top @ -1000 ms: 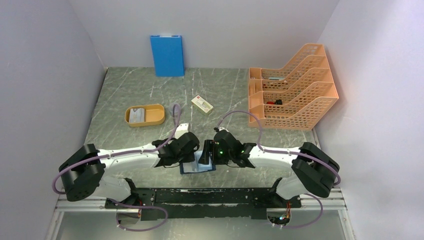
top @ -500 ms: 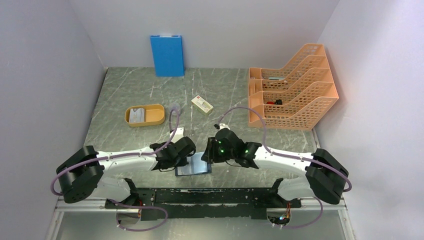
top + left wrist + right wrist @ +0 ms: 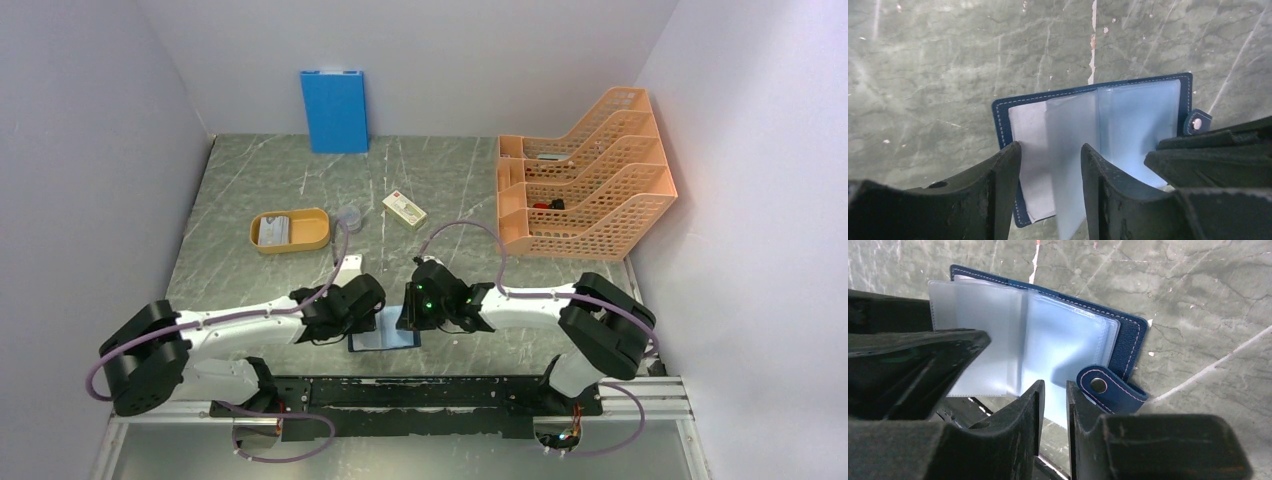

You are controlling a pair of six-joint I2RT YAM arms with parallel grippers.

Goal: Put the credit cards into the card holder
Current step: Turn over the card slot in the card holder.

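Observation:
The card holder [image 3: 385, 338] lies open on the table near the front edge, navy outside with pale blue clear sleeves [image 3: 1135, 125]. A whitish panel [image 3: 1028, 150] fills its left pocket. My left gripper [image 3: 1050, 155] is open over the holder's left half, and one loose sleeve page stands between its fingers. My right gripper [image 3: 1053, 390] is at the holder's right side beside the snap tab [image 3: 1108, 387]. Its jaws are only a narrow gap apart, with a sleeve edge in the gap. A few pale credit cards lie in the orange tray [image 3: 312, 232].
A cream box with a red mark [image 3: 404, 210] lies mid-table. A small clear cup [image 3: 348, 215] stands beside the tray. A blue folder [image 3: 335, 110] leans on the back wall. An orange stacked file rack [image 3: 585, 180] fills the right side.
The left jaws spread wider apart. The right jaws narrowed steadily. The right arm drew in toward the left, and the holder slid slightly left.

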